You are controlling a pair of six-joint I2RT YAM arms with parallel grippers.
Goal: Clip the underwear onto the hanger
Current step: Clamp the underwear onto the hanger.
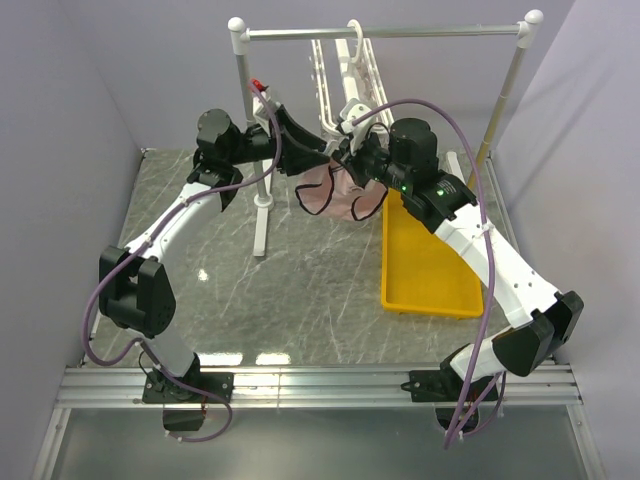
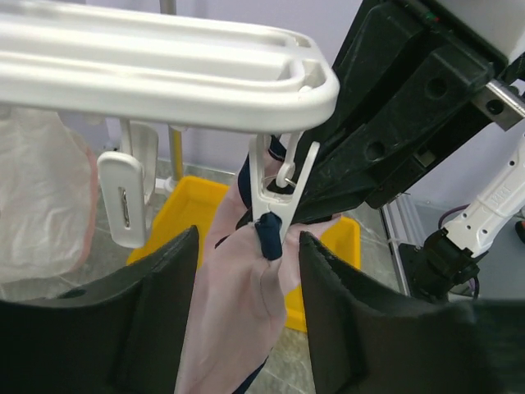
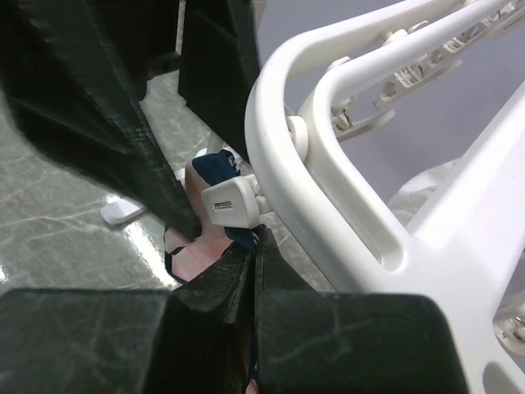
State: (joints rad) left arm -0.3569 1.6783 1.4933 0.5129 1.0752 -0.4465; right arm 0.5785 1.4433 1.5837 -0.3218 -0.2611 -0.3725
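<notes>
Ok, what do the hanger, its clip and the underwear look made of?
The hanger looks like white moulded plastic: smooth, slightly glossy, with ribbed channels. Its clip seems to be the same hard white plastic. The underwear is soft matte fabric, pale pink with dark navy trim, hanging in folds; the fibre can't be told.

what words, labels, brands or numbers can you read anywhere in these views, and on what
None: no readable text in any view.
The white plastic oblong hanger, its white dangling clip, the pale pink fabric underwear with navy trim and the yellow plastic tray carry no visible lettering.
</notes>
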